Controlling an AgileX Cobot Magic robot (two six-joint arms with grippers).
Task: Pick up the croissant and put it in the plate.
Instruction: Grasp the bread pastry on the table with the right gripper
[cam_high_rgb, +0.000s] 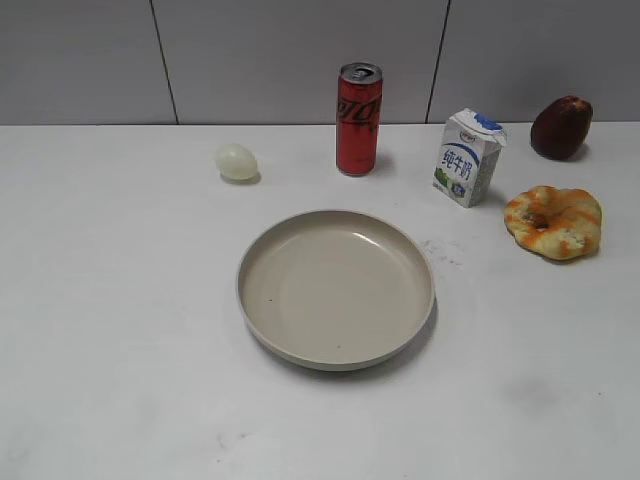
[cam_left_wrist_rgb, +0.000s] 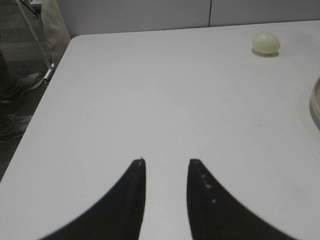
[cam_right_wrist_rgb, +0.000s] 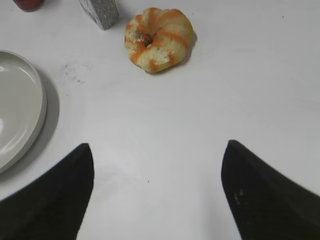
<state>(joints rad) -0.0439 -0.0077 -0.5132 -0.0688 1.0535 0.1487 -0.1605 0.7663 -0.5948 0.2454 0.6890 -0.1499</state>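
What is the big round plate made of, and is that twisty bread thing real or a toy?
The plate looks like smooth beige plastic or glazed ceramic: soft shine on its floor, even colour, a few dark specks. Which one, I cannot tell. The croissant looks matte and slightly spongy, with painted-looking orange streaks and pale worn patches, so it may be a foam or plastic toy, though real bread is possible.

In the left wrist view, the round beige plate (cam_left_wrist_rgb: 316, 100) shows only a sliver of rim at the right edge, far right of the left hand (cam_left_wrist_rgb: 166, 162), whose black fingers run off the bottom. In the right wrist view, the plate is cut by the left edge; beyond the right hand (cam_right_wrist_rgb: 157, 145), the red can (cam_right_wrist_rgb: 27, 4) and grey-sided carton (cam_right_wrist_rgb: 100, 11) are clipped at the top.
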